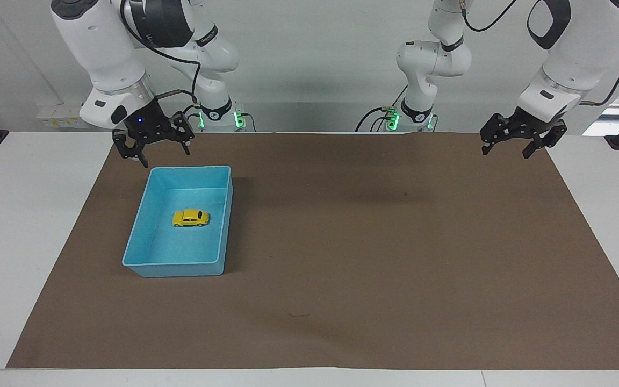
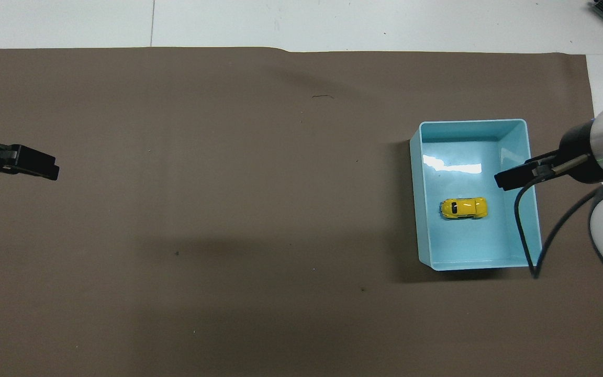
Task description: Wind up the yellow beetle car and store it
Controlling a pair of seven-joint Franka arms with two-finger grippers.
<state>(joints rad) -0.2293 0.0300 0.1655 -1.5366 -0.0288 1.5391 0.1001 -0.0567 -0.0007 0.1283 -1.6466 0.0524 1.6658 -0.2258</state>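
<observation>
Facing view, read across for you from its left edge: the right claw [image 1: 162, 153] hangs in the air over the brown mat [image 1: 342, 258], above the strip just on the robots' side of the blue tray [image 1: 223, 226]. You can see its two fingers spread wide apart, pointing down, with nothing between them. It touches neither the tray nor the car.

Next comes the tray, sitting on the mat toward the right arm's end of the counter [image 1: 14, 242]. Inside it you will find the car [image 1: 191, 217], resting on its wheels on the tray floor, roughly in the middle and clear of all four walls. Its long side runs across the tray's short width.

Past the tray, the mat runs bare toward the left arm's end; a small dark mark lies on it near the edge farthest from the robots.

At the last stop, the left claw [image 1: 509, 145] waits in the air over the mat's corner nearest the left arm's base. Its fingers also stand apart and hold nothing.

Overhead, the order flips for you: the left claw [image 2: 29, 163] shows at the frame's edge over the mat [image 2: 228, 209], then the open stretch of mat, then the tray [image 2: 417, 209] with the car [image 2: 464, 208] on its floor, and the right claw [image 2: 516, 177] overlapping the tray's wall at the right arm's end, seen from above while raised.
</observation>
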